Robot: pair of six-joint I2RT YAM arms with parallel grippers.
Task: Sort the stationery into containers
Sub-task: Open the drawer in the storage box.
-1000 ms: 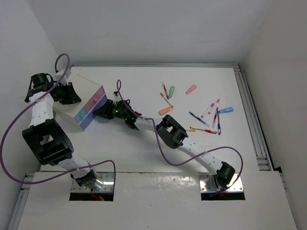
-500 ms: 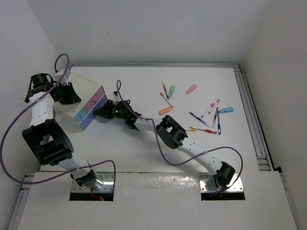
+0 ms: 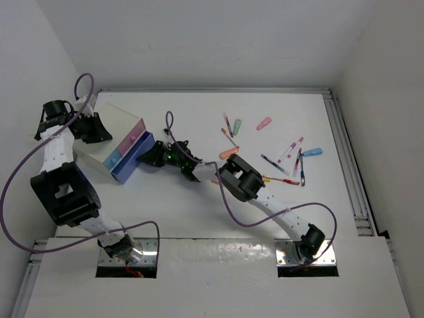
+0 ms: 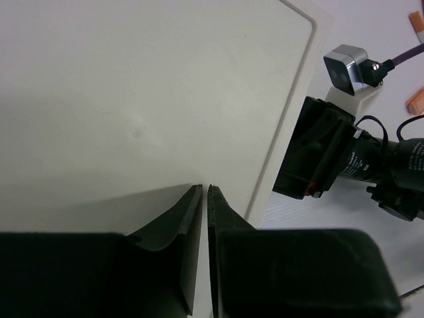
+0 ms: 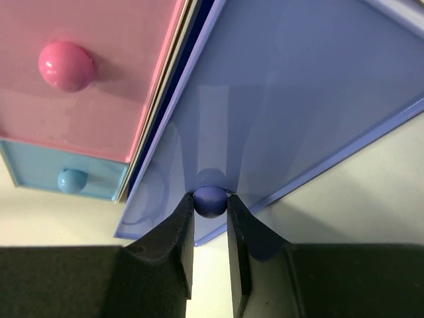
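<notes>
The containers are drawers in a white box (image 3: 106, 132): a pink drawer (image 5: 99, 99), a light-blue drawer (image 5: 40, 173) and a blue drawer (image 5: 298, 86). The blue drawer (image 3: 134, 159) stands pulled partly out. My right gripper (image 5: 211, 207) is shut on its round blue knob (image 5: 211, 201); in the top view this gripper (image 3: 152, 157) is just right of the box. My left gripper (image 4: 205, 190) is shut and empty, its tips pressed on the box's white top (image 4: 132, 99). Several thin pens (image 3: 291, 159) and stubby orange (image 3: 228, 153), green (image 3: 237, 126), pink (image 3: 264, 123) and light-blue (image 3: 313, 152) pieces lie on the table's right half.
The right arm's black wrist and camera (image 4: 344, 152) sit beside the box's front edge. The right arm's elbow (image 3: 240, 179) lies close to the orange piece. White walls close in the table at the back and both sides.
My right gripper has drawn back to the right with the blue knob in it, and the blue drawer has slid out of the box. The left gripper stays on the box top.
</notes>
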